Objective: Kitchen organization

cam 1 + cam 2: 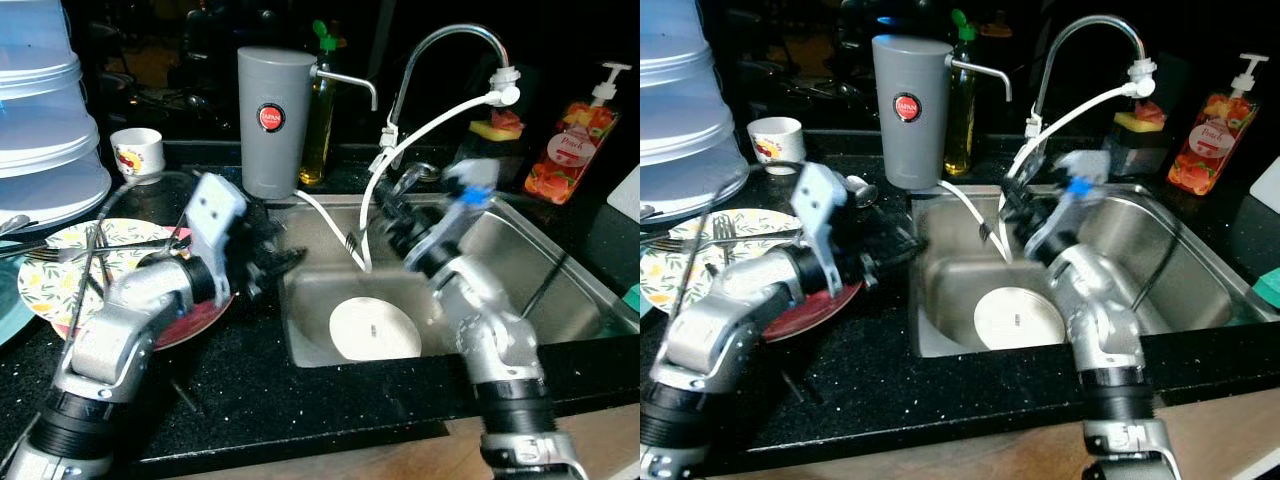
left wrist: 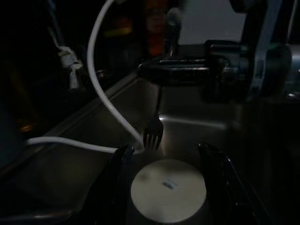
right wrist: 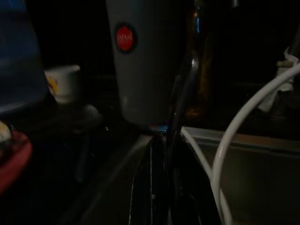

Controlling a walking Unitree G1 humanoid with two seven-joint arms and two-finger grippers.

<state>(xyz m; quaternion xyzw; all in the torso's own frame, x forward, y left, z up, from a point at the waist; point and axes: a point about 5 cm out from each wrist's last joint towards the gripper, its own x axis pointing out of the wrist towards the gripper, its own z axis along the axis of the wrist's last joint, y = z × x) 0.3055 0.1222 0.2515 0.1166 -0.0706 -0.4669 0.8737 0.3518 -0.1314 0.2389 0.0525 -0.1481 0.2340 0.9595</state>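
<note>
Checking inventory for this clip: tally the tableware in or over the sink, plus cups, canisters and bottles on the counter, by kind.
Plate: 1
Fork: 1, in the right hand
Cup: 1
Grey canister: 1
Bottles: 2, oil bottle and pump bottle
Total: 6

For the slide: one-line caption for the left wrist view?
Right gripper dangles a fork over the white plate in the sink.

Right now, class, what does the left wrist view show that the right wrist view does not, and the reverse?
Left wrist view: the white plate in the sink, seen beyond the open left gripper, and the tines of the fork. Right wrist view: the grey canister and the small cup. Shared: the white hose and the fork, held by the right gripper.
</note>
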